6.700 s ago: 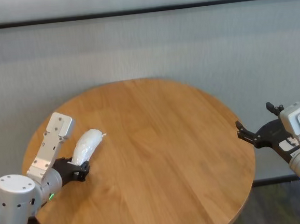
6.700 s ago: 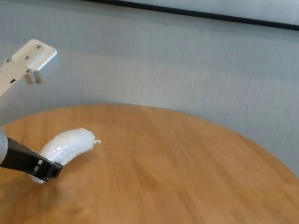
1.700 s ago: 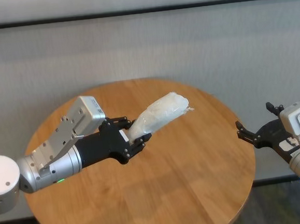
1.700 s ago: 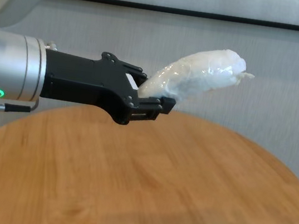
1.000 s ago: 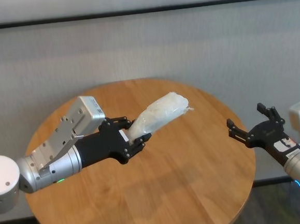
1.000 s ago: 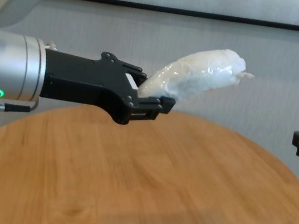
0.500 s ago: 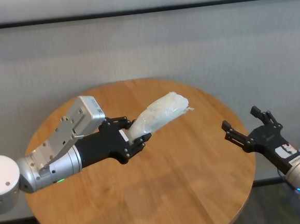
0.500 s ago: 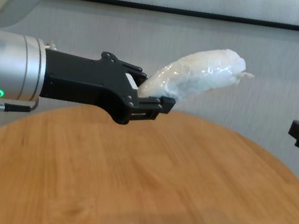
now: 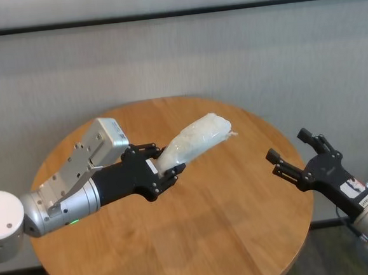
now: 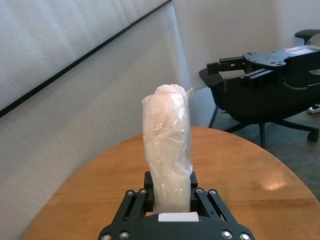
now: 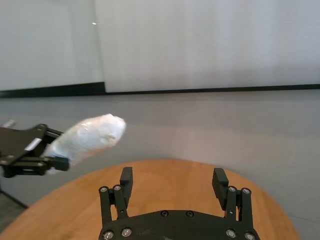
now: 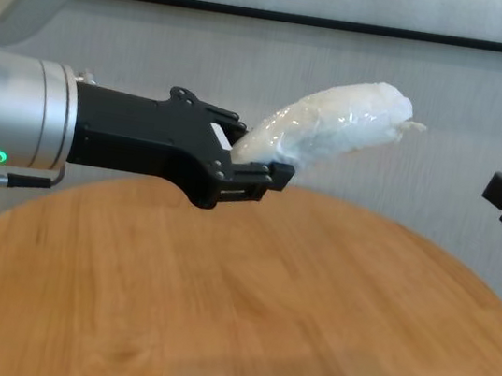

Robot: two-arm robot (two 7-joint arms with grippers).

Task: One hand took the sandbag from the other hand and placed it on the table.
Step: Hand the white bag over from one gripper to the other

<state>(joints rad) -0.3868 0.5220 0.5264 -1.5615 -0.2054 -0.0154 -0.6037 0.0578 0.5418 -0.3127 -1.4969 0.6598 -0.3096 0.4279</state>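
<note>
My left gripper [image 9: 164, 168], black with a green ring light and a white sticker, is shut on the lower end of the sandbag [image 9: 197, 139], a white pouch in clear plastic. It holds the bag high above the round wooden table [image 9: 210, 231], tilted up and to the right, knot at the far end. The chest view shows the bag [image 12: 336, 125] well clear of the tabletop [image 12: 259, 322]. My right gripper [image 9: 288, 144], black with a red-and-white sticker, is open over the table's right edge, facing the bag with a wide gap between them. Its wrist view shows the bag [image 11: 92, 137] ahead of its spread fingers [image 11: 126, 176].
A grey wall runs behind the table. A black office chair [image 10: 260, 100] stands on the floor past the table's right side. The table's right rim [image 9: 307, 198] lies under my right gripper.
My right gripper has risen and moved left toward the sandbag, staying open. My left gripper, which earlier lifted the bag off the table, has held still over the last second.
</note>
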